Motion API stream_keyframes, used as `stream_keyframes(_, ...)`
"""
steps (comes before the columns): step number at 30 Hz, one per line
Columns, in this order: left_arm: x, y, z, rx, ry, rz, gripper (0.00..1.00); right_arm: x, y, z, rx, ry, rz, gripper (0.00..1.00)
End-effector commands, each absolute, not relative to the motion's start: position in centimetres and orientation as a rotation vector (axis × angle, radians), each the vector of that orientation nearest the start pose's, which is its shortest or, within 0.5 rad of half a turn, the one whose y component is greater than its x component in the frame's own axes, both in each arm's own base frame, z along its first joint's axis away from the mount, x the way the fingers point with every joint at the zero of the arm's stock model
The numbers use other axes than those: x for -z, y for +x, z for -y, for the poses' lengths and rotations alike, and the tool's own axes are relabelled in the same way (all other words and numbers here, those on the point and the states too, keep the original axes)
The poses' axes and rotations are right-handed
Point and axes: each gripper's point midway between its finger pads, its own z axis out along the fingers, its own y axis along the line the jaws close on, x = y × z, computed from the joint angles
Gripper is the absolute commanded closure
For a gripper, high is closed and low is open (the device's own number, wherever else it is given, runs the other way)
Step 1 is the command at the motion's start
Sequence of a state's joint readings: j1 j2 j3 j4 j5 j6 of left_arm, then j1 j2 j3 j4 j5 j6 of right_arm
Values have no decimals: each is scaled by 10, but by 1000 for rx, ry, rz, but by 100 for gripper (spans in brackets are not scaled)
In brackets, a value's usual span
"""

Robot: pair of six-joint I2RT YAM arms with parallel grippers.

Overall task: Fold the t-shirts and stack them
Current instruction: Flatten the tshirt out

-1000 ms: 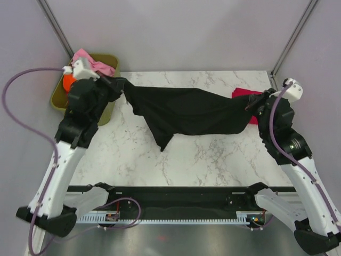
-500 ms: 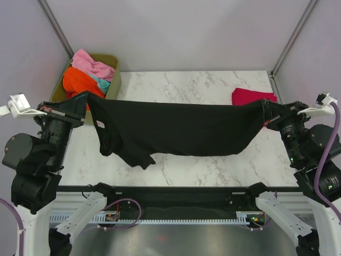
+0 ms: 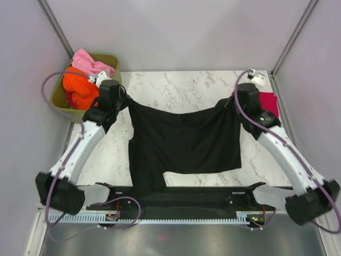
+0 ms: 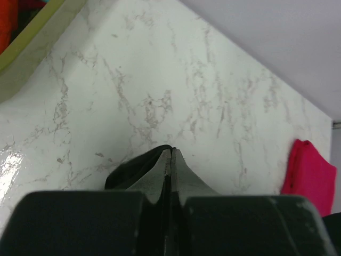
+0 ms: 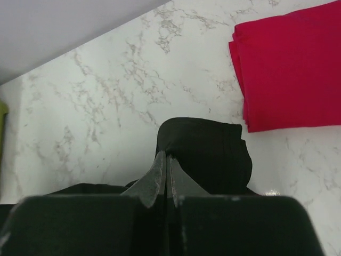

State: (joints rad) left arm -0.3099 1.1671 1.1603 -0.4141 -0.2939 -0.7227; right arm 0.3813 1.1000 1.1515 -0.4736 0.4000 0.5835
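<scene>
Black shirt [image 3: 184,141]: it is hanging spread out above the middle of the counter [image 3: 181,85], and both arms are holding it by its two far corners. The far edge is sagging in a shallow curve between the two grips. The near left portion is running down past the near edge of the counter and overlapping the black base rail [image 3: 213,198] in the top view.

Left arm [image 3: 88,144]: its jaws are pressing fully together on the far left corner of the black shirt. In the left wrist view a small fold of black cloth [image 4: 139,165] is showing just beside the closed tips.

Right arm [image 3: 277,144]: its jaws are likewise clamping shut on the far right corner. In the right wrist view a bunched hump of black cloth [image 5: 205,144] is standing up just beyond the tips.

Red shirt [image 3: 269,102]: it is sitting folded at the far right of the counter, near the right grip, and appearing apart from the black shirt in the right wrist view.

Tub [image 3: 111,57]: it is standing on the far left corner of the counter, and it is holding an orange shirt [image 3: 77,88] and a pink shirt [image 3: 90,63], both crumpled.
</scene>
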Motion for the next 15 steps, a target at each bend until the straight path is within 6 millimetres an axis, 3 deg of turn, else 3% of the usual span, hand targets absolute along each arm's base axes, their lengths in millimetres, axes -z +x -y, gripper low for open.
stream_keyframes(1,-282,433,69,372,-750,-1826,98,-319,403,-89,-229,579,-1760,100)
stream_keyframes(2,-291,452,66,378,-761,-1803,98,-317,417,-91,-220,594,-1757,100)
stream_keyframes(3,-286,466,54,350,-786,-1804,98,-295,440,-94,-191,608,-1799,100)
stream_keyframes(4,-259,487,51,304,-804,-1848,98,-303,455,-98,-208,615,-1775,100)
stream_keyframes(5,-274,506,50,306,-766,-1800,98,-304,469,-99,-213,620,-1757,100)
stream_keyframes(6,-269,518,46,287,-756,-1803,96,-279,489,-101,-179,625,-1798,93)
stream_keyframes(7,-255,543,47,273,-740,-1830,80,-292,503,-103,-193,627,-1765,49)
stream_keyframes(8,-253,554,46,260,-712,-1846,40,-288,514,-102,-177,623,-1769,26)
stream_keyframes(9,-238,559,39,230,-735,-1894,28,-268,528,-101,-142,610,-1809,15)
stream_keyframes(10,-240,564,38,234,-741,-1901,22,-280,536,-101,-146,605,-1792,5)
stream_keyframes(12,-249,574,38,245,-714,-1891,17,-277,543,-103,-148,579,-1807,5)
stream_keyframes(15,-261,566,42,261,-683,-1888,17,-278,535,-104,-164,565,-1818,9)
